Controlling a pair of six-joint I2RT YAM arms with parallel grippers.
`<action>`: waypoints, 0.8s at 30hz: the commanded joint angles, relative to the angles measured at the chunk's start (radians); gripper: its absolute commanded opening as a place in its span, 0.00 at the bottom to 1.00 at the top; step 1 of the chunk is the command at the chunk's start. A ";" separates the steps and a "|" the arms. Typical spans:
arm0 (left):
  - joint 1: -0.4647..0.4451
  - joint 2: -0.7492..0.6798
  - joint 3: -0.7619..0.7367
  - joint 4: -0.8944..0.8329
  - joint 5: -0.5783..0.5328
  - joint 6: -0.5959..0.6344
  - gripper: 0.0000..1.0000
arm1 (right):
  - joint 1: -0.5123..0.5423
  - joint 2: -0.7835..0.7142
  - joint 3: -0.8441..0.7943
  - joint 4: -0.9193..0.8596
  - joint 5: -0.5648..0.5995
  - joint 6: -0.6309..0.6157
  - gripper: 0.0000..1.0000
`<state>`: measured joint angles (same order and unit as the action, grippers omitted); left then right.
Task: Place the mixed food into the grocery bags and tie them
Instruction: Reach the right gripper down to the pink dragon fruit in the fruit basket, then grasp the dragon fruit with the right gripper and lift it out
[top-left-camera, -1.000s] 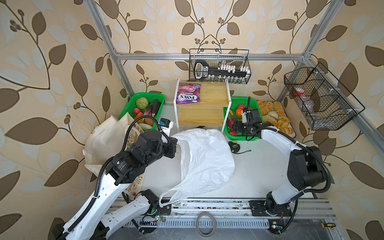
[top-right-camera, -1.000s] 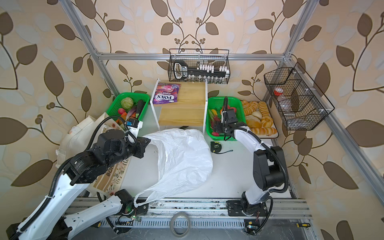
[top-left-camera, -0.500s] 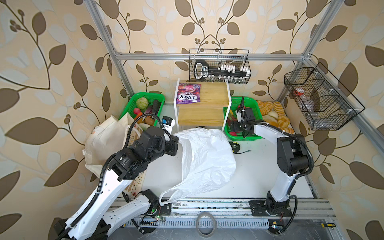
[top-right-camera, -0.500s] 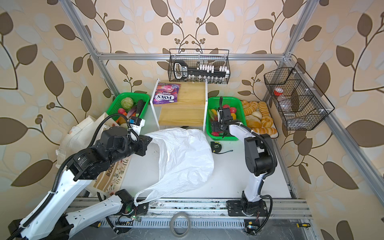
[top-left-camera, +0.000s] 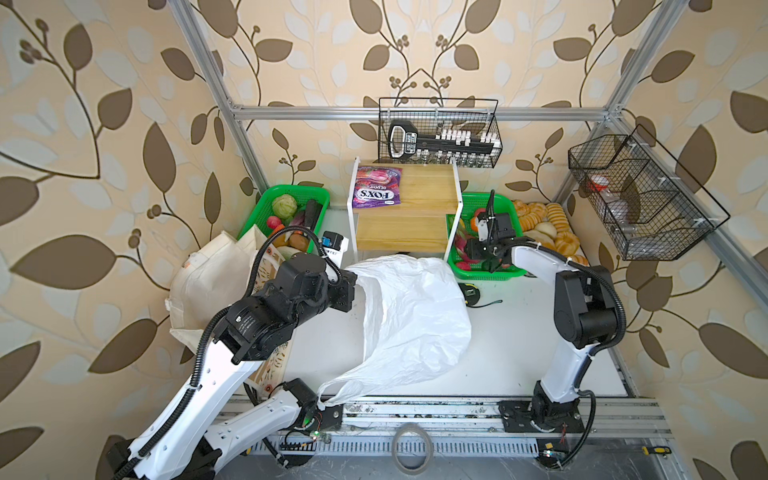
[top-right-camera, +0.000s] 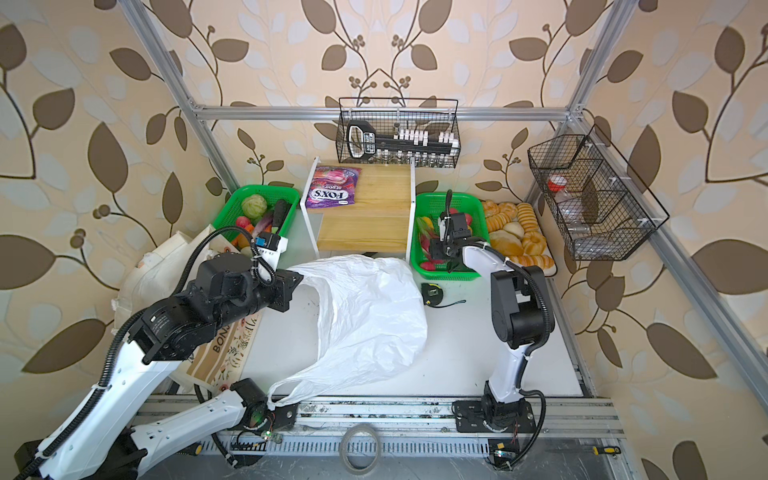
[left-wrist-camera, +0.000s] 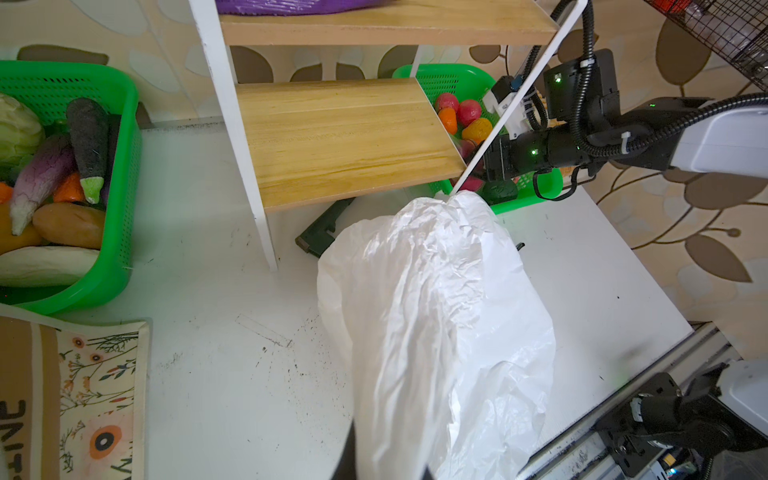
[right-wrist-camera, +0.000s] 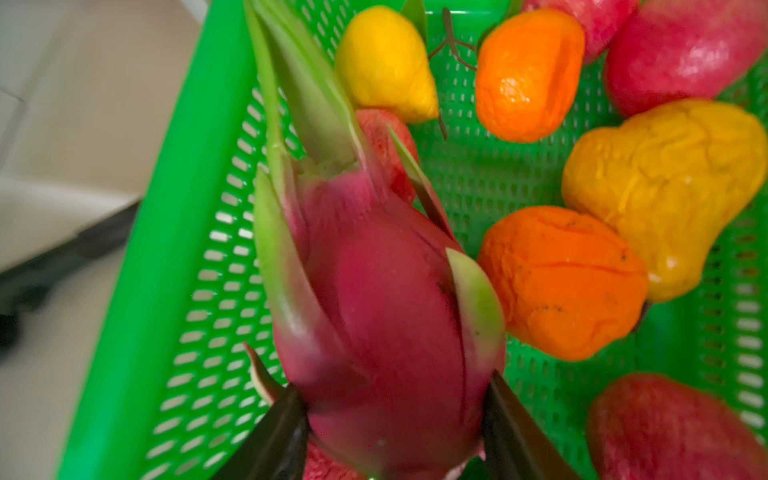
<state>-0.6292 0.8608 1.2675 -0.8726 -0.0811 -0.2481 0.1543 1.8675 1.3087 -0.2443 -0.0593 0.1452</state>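
Note:
The white plastic bag (top-left-camera: 411, 316) (top-right-camera: 365, 316) lies billowed on the table, and my left gripper (top-left-camera: 353, 282) (left-wrist-camera: 384, 467) is shut on its rim, holding the mouth up. The cream floral canvas tote (top-left-camera: 208, 282) (left-wrist-camera: 83, 395) lies flat at the left under that arm. My right gripper (top-left-camera: 465, 252) (right-wrist-camera: 395, 424) is down in the right green basket (top-left-camera: 505, 272) (right-wrist-camera: 166, 249), closing on the pink dragon fruit (right-wrist-camera: 374, 291), one finger against each side. An orange (right-wrist-camera: 561, 282) and a yellow pear (right-wrist-camera: 665, 191) lie beside it. The purple Fox's packet (top-left-camera: 376, 192) rests on the shelf top.
A wooden step shelf (top-left-camera: 407, 224) stands at the back centre between the left green basket (top-left-camera: 266, 203) of vegetables and the right basket. Bread rolls (top-left-camera: 548, 228) lie far right. A tape measure (top-left-camera: 471, 293) sits by the bag. Wire baskets (top-left-camera: 440, 133) (top-left-camera: 640, 195) hang on the walls.
My right gripper has moved to the near left part of the right basket and is closing from wide open onto the dragon fruit. The left arm has shifted slightly, still holding the bag.

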 joint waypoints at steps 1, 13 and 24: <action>-0.004 -0.015 0.034 -0.012 0.001 -0.023 0.00 | -0.022 -0.093 -0.019 0.004 -0.087 0.048 0.46; -0.004 -0.019 0.030 -0.027 0.017 -0.058 0.00 | -0.092 -0.179 -0.031 -0.069 -0.218 0.193 0.45; -0.004 -0.018 0.052 -0.048 -0.009 -0.089 0.00 | -0.175 -0.596 -0.227 -0.061 -0.438 0.358 0.43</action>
<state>-0.6292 0.8524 1.2739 -0.9230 -0.0788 -0.3195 -0.0097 1.3571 1.1263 -0.3092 -0.3840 0.4534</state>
